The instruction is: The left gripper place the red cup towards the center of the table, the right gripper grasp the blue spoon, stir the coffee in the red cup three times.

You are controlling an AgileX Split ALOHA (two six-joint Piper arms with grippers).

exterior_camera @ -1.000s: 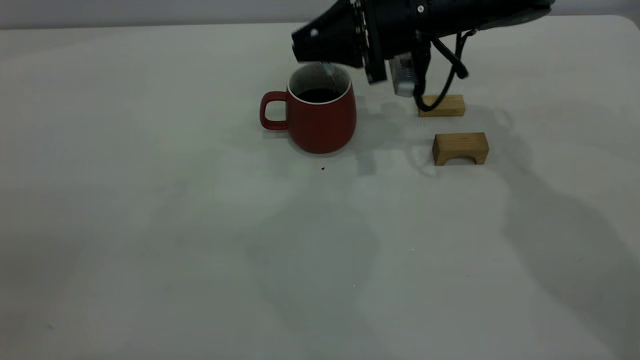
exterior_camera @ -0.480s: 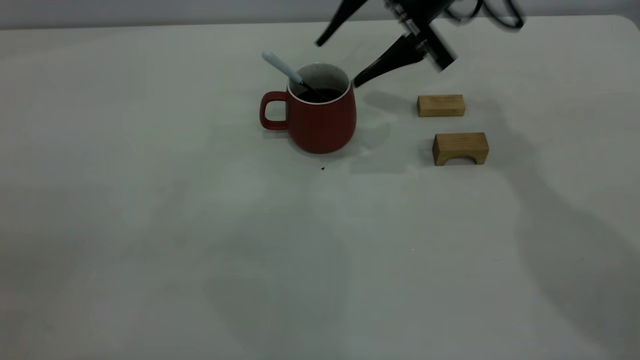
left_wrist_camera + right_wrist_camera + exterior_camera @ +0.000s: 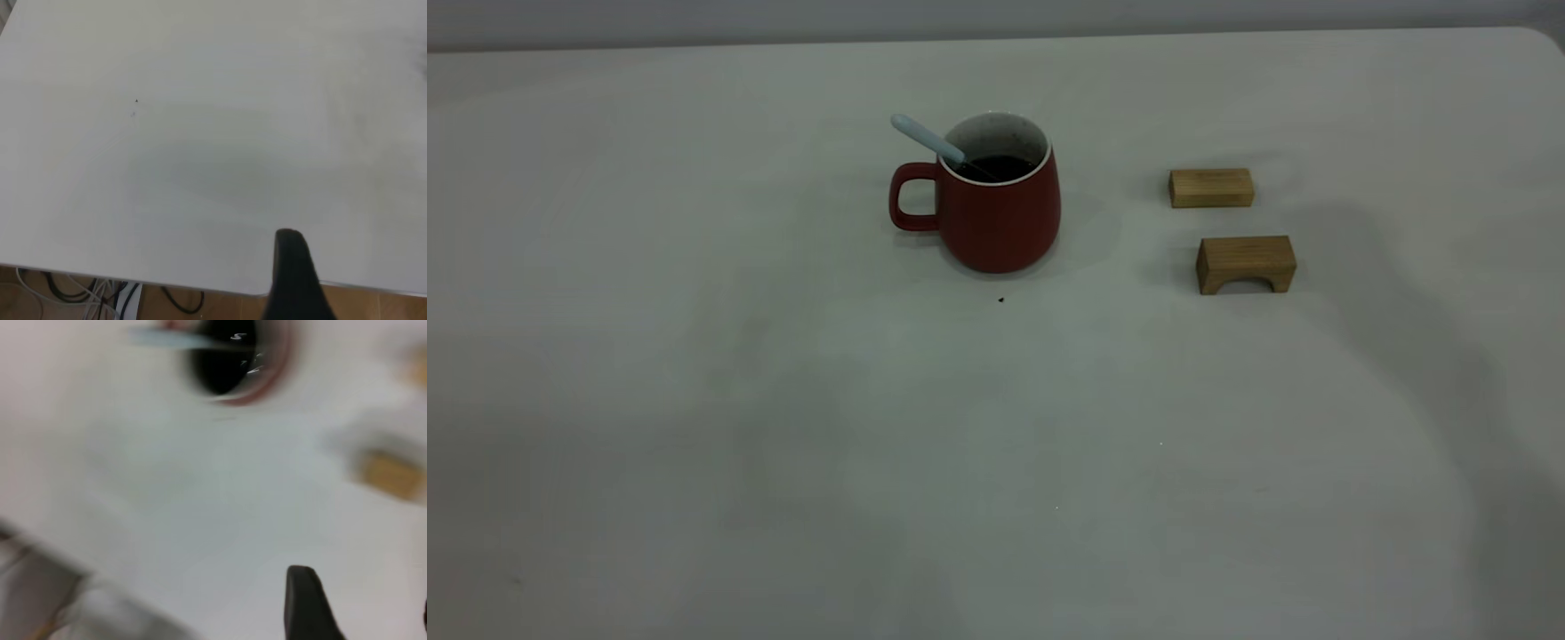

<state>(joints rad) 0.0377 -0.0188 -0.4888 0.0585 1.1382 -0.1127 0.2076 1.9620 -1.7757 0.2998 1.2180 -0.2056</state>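
The red cup (image 3: pixel 1000 222) stands upright near the middle of the table (image 3: pixel 783 400), its handle pointing left. Dark coffee (image 3: pixel 1000 167) fills it. The blue spoon (image 3: pixel 925 138) rests in the cup, leaning on the rim above the handle, and nothing holds it. Neither gripper appears in the exterior view. In the right wrist view my right gripper (image 3: pixel 363 607) is open and empty, well away from the blurred cup (image 3: pixel 277 373) and spoon (image 3: pixel 167 338). My left gripper (image 3: pixel 360 280) hangs open over the table's edge (image 3: pixel 200 288), with only one finger (image 3: pixel 293 273) showing.
Two wooden blocks lie right of the cup: a flat one (image 3: pixel 1211 188) and an arched one (image 3: pixel 1246 263) nearer the front. A small dark speck (image 3: pixel 1000 300) sits just in front of the cup. Cables (image 3: pixel 80 293) hang below the table edge.
My right gripper opened, let go of the spoon and pulled up and to the right out of the exterior view. The spoon tipped over to lean on the cup's rim.
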